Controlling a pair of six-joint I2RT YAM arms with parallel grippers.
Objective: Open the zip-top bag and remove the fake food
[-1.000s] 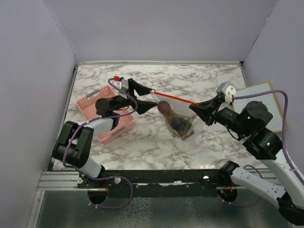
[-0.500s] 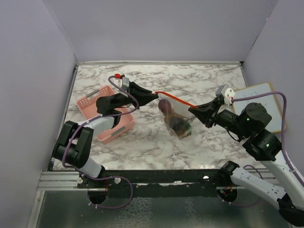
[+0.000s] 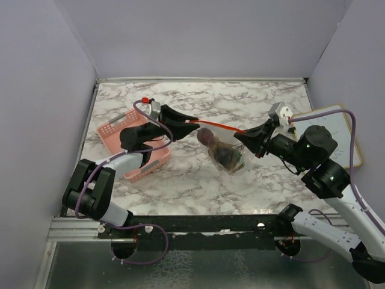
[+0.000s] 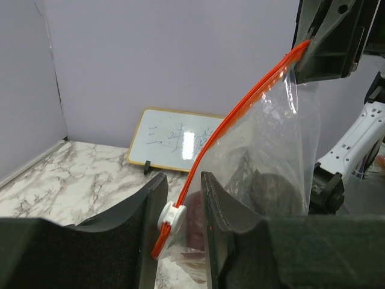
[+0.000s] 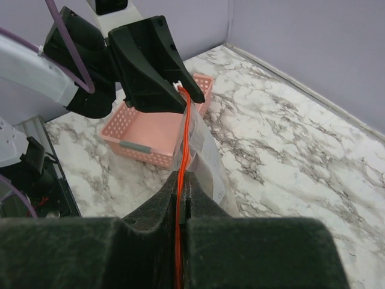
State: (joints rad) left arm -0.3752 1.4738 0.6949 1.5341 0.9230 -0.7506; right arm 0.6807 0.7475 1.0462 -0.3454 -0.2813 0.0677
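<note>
1. Left gripper (image 3: 194,123): jaws nearly closed, around but not pinching the white slider (image 4: 171,214) at one end of the zip strip (image 3: 219,126). In the left wrist view the slider sits between the two pads, with only a narrow gap showing.
2. Right gripper (image 3: 239,135): jaws fully closed on the opposite end of the zip strip. In the right wrist view the orange-red line disappears between the pressed pads.
3. Zip-top bag (image 3: 227,155): suspended by its mouth between both grippers, above the middle of the bench and slightly toward the right edge. The strip runs in a shallow curve from one gripper to the other. Contact between the bag's lower end and the marble surface cannot be determined.
4. Fake food (image 3: 225,158): inside the bag. A maroon fruit (image 3: 207,137) lies near the mouth, with a darker mass below it.
5. Pink basket (image 3: 117,129): on the bench near the left edge, beneath the left arm.
6. Whiteboard (image 3: 337,129): at the right edge
</note>
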